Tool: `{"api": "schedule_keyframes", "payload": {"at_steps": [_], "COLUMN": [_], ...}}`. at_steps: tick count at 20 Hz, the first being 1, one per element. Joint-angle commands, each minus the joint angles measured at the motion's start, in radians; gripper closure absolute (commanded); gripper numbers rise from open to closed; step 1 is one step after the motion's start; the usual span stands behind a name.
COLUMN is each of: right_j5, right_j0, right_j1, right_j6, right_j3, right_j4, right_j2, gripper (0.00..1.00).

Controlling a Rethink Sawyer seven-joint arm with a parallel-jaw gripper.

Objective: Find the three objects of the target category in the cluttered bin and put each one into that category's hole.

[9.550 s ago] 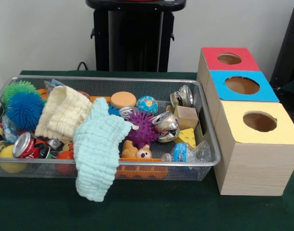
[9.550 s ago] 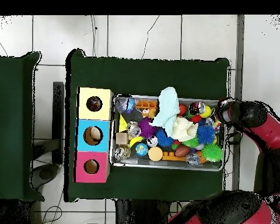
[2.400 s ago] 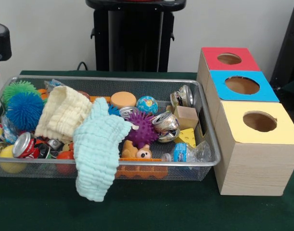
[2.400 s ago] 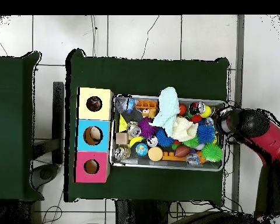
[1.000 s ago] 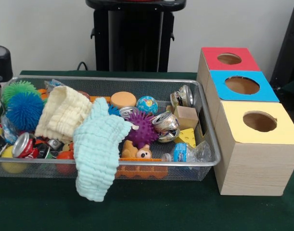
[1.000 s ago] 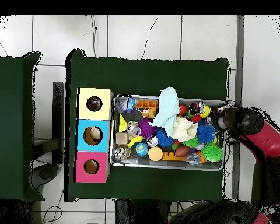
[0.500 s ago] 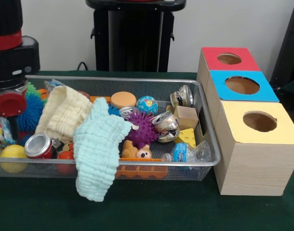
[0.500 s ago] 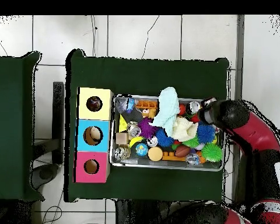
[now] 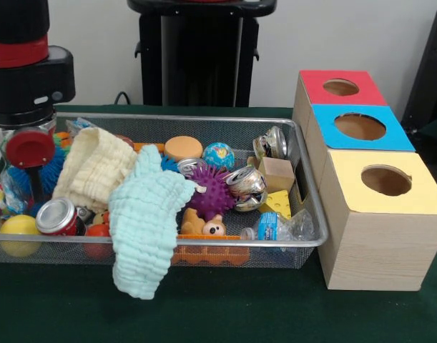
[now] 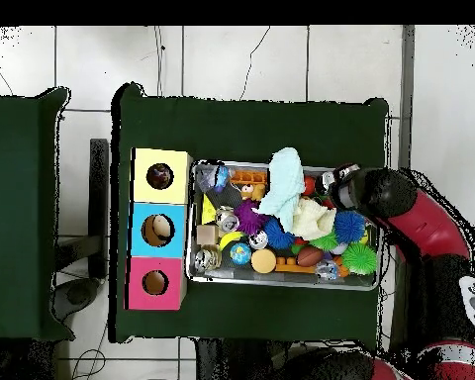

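Hovering over the bin's (image 9: 304, 182) end, the fingers (image 9: 33, 187), grip unclear, stand just beside a red can (image 9: 57, 216).

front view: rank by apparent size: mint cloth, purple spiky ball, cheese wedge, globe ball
1. mint cloth, by far the largest; it drapes over the bin's near rim.
2. purple spiky ball.
3. cheese wedge and globe ball look about alike. The wedge is nearer the camera and the ball partly hidden, so I won't rank them.
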Motion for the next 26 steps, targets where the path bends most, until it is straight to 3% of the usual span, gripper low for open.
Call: {"api": "schedule_keyframes", "payload": {"at_steps": [1, 9, 17, 21, 26], "right_j5": [0.073, 0.137, 0.065, -0.053, -0.112], "right_j0": [-0.049, -0.086, -0.111, -0.121, -0.115], "right_j1": [0.028, -0.002, 0.006, 0.010, 0.007], "right_j6": [0.081, 0.025, 0.014, 0.023, 0.061], "right_j3": [0.032, 0.009, 0.041, 0.142, 0.220], "right_j4": [0.007, -0.026, -0.038, -0.053, -0.040], "right_j2": [0.013, -0.004, 0.006, 0.027, 0.040], "gripper": [1.00, 1.00, 1.00, 1.00, 1.00]}}
